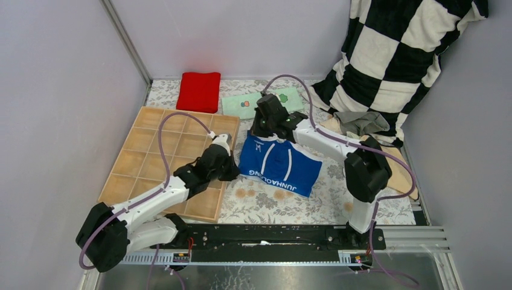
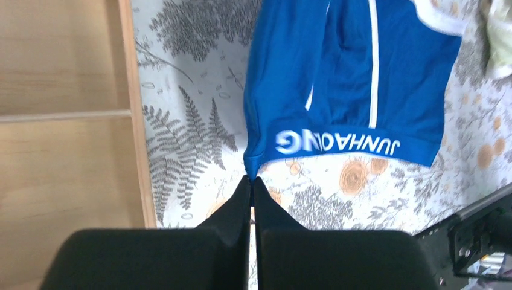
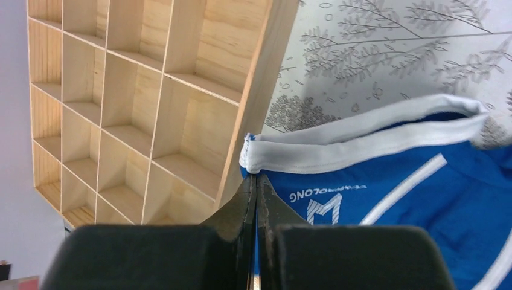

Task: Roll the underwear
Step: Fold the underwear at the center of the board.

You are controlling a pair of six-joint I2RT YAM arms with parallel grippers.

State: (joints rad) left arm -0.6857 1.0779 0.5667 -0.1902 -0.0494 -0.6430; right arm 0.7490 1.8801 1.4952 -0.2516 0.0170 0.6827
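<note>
Wrist views: our left gripper [image 2: 251, 180] and right gripper [image 3: 256, 178] pinch corners of soft blue, white-striped briefs [image 2: 338, 78] beside a gridded wooden tray [image 3: 151, 90].

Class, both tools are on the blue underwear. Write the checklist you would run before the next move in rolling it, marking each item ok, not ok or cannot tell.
1. Left tool shut on the waistband corner of the blue underwear: ok.
2. Right tool shut on the white-hemmed corner: ok.
3. Underwear spread out rather than bunched: ok.
4. Underwear clear of the wooden tray: cannot tell, since the right tool's corner sits close by the tray edge.
5. Grey garment lying apart from the underwear: ok.
</note>
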